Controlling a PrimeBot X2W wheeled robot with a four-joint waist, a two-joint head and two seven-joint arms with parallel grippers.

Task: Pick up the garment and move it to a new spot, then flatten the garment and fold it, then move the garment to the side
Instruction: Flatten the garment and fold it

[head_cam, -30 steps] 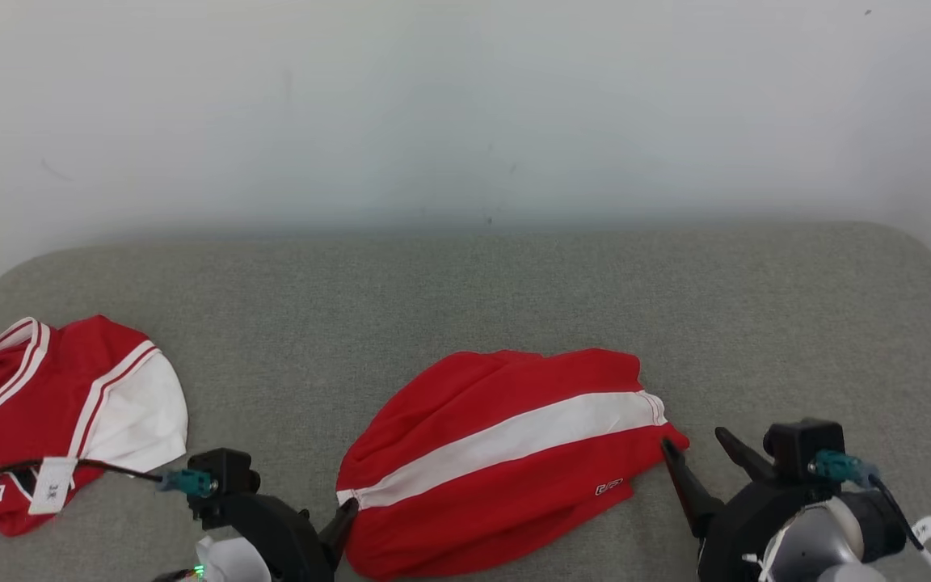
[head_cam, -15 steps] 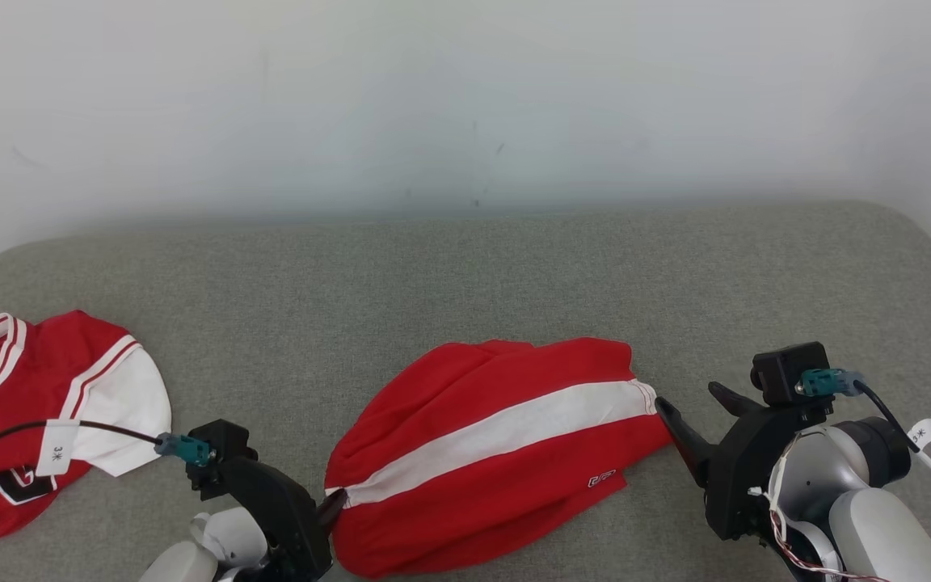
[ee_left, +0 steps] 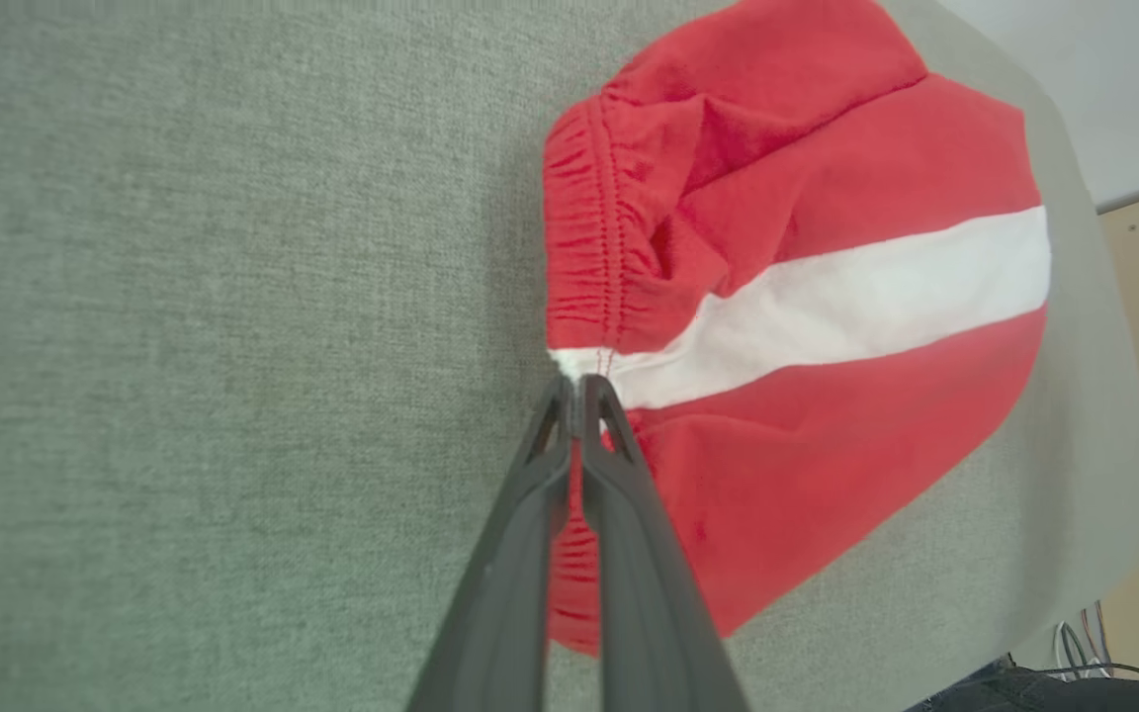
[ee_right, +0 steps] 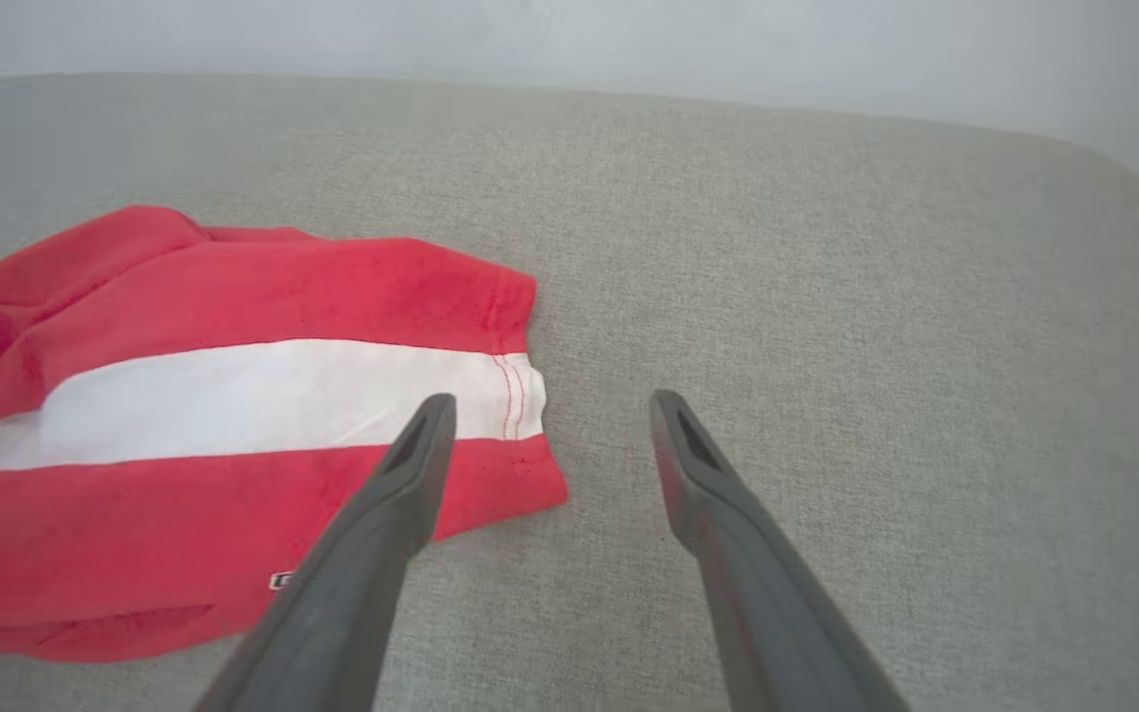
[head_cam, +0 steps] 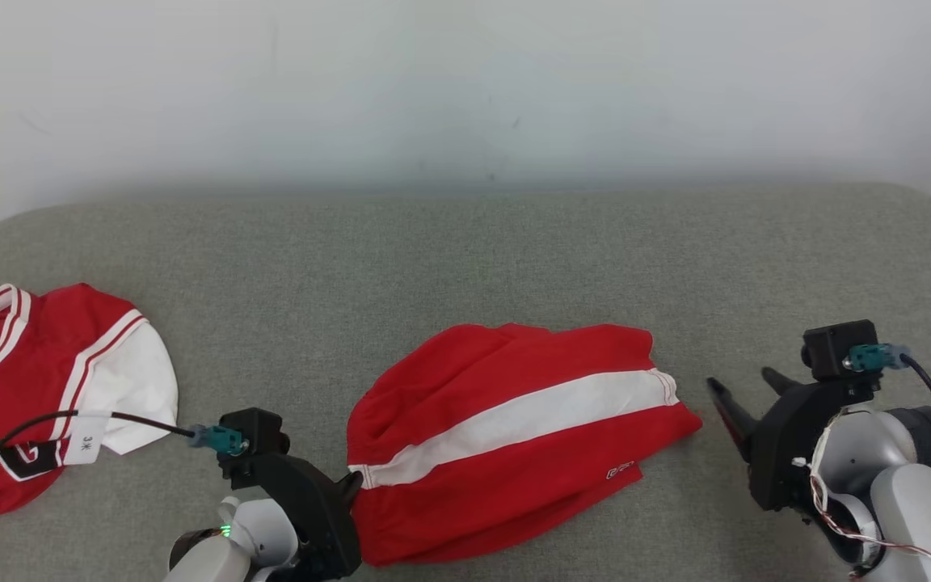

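the grey table [head_cam: 465, 267] is shared by the red garment [head_cam: 514, 453], at middle, and a jersey [head_cam: 37, 380], at left. the left end effector [ee_left: 574, 391] is clamped on the waistband [ee_left: 584, 257]; the right end effector [ee_right: 550, 399] is held apart beside the hem [ee_right: 520, 396].

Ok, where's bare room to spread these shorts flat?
Widest: behind the shorts, up to the wall. Also right of the hem, around the open right claw. Crowded front left: jersey, cable, and left claw shut on the waistband.
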